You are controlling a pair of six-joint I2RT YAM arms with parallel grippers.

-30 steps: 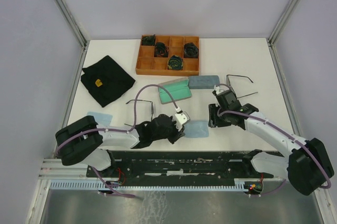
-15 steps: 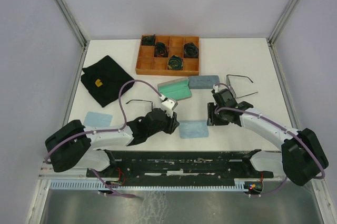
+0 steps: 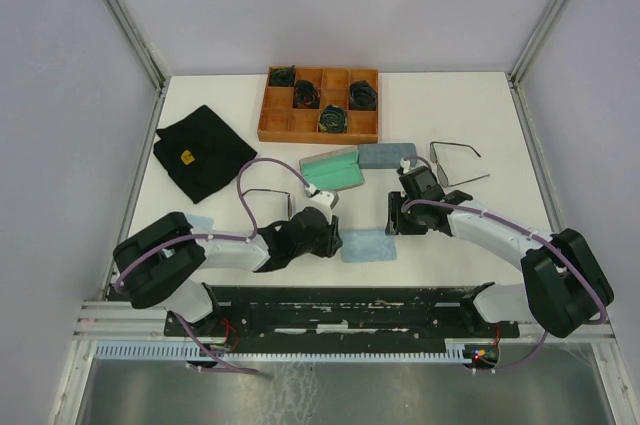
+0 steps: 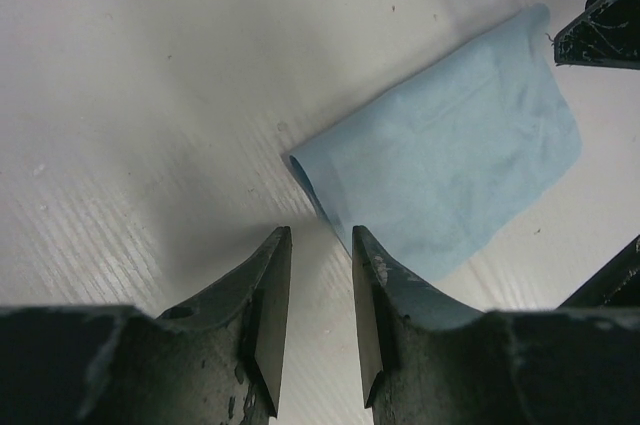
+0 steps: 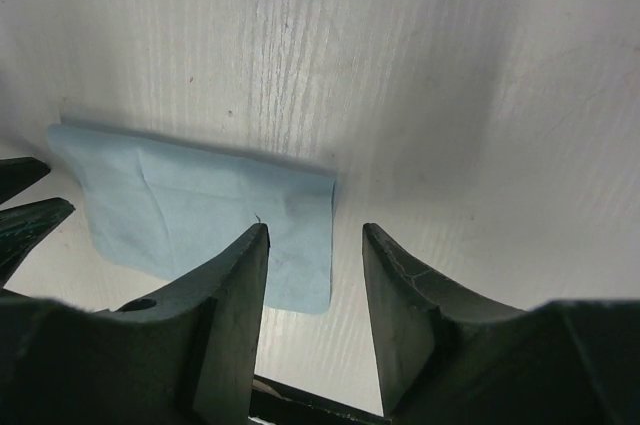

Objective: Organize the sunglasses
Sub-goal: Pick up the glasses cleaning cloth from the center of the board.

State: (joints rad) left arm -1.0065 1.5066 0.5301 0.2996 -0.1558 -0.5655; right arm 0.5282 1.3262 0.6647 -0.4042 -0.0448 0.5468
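We count two pairs of sunglasses, the second pair at left. Two cases: grey case, open green case. We also log two blue cloths, one black cloth, one wooden tray, four coiled bundles

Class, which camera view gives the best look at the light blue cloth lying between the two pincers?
The left wrist view: the cloth fills much of the frame, nearly whole, its folded edge plain. The top view shows the cloth whole but small. The right wrist view hides part of it behind the right pincer.
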